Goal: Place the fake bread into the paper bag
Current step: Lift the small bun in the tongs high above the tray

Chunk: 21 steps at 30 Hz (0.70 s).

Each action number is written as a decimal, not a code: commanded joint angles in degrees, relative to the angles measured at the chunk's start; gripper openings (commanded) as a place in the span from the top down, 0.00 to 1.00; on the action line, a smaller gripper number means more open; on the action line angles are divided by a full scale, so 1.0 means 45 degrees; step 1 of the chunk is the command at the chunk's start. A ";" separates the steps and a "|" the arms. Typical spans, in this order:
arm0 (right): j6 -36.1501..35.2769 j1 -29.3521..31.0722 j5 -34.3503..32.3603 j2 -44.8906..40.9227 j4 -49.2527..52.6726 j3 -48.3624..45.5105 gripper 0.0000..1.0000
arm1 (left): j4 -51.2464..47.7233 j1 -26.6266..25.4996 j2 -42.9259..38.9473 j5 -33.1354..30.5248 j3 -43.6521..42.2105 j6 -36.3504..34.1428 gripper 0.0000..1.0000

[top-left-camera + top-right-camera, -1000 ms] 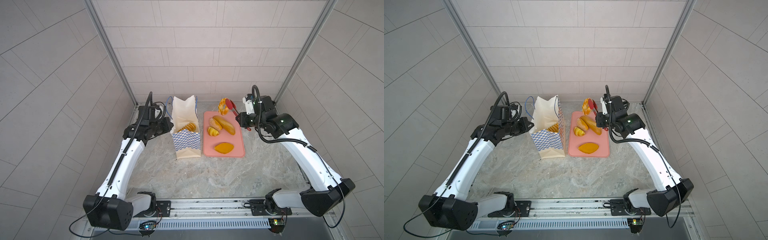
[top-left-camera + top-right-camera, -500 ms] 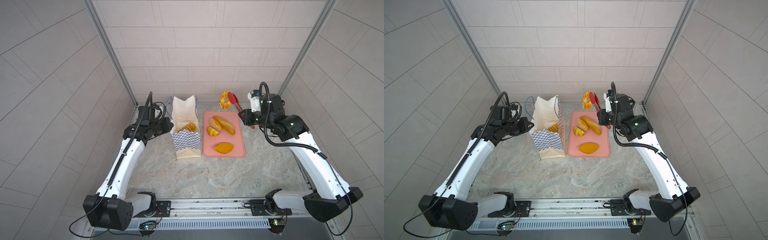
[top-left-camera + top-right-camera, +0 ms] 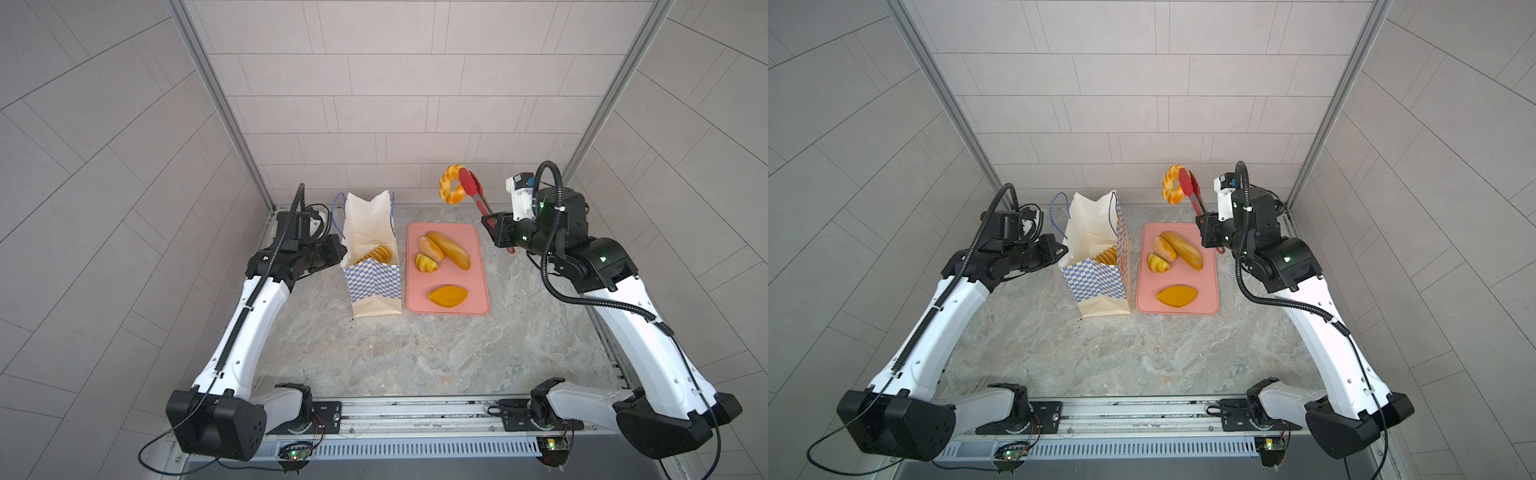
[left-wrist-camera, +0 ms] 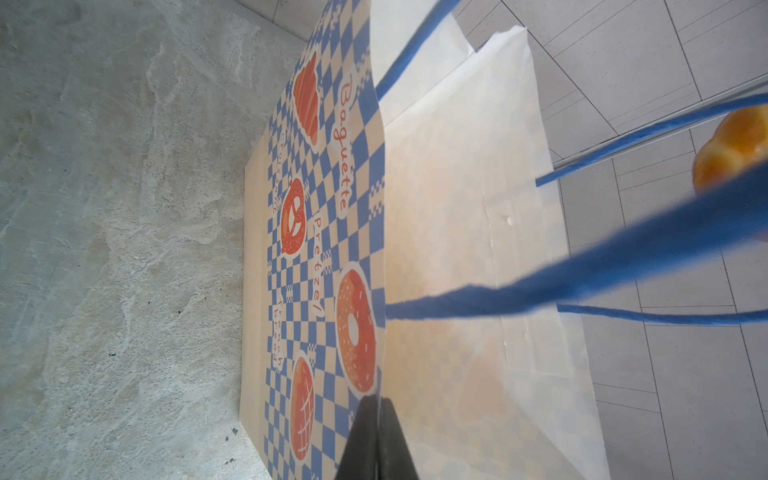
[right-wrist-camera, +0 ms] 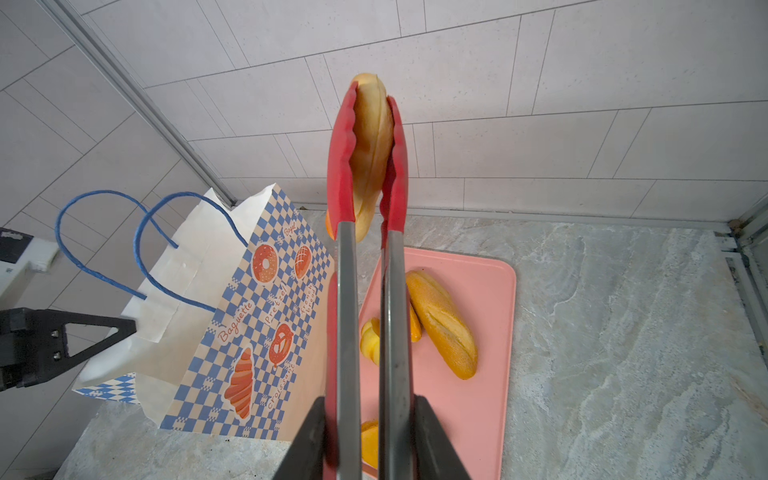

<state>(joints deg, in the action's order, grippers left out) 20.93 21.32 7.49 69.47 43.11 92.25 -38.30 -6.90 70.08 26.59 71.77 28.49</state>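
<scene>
Two grips, both closed. Pinching bag [image 3: 376, 286] rim with left gripper [image 3: 338, 250] to hold the mouth wide; squeezing tongs [image 3: 473, 192] with right gripper [image 3: 496, 226] onto a bread ring [image 3: 450, 189], aloft at bag's 2 o'clock (four more on tray [image 3: 478, 245], 3 o'clock).

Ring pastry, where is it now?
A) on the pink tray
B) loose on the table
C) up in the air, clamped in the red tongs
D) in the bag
C: the ring pastry hangs between the tips of the red tongs gripped by the right hand, clear of the pink tray and the bag.
</scene>
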 commanded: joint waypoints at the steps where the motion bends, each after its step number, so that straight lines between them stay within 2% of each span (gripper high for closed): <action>1: -0.0139 -0.0035 0.0362 -0.0499 -0.1127 0.0085 0.70 | 0.0017 -0.0069 -0.0067 0.0030 0.0168 -0.0080 1.00; 21: 0.0693 0.0008 0.1982 -0.0888 -0.2732 -0.0040 0.70 | 0.0050 -0.0054 -0.0103 0.0039 0.0124 -0.0042 1.00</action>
<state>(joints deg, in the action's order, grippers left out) 22.59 21.32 14.33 67.44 36.21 91.77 -38.28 -6.90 70.08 26.57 71.77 28.49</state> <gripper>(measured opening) 0.302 0.060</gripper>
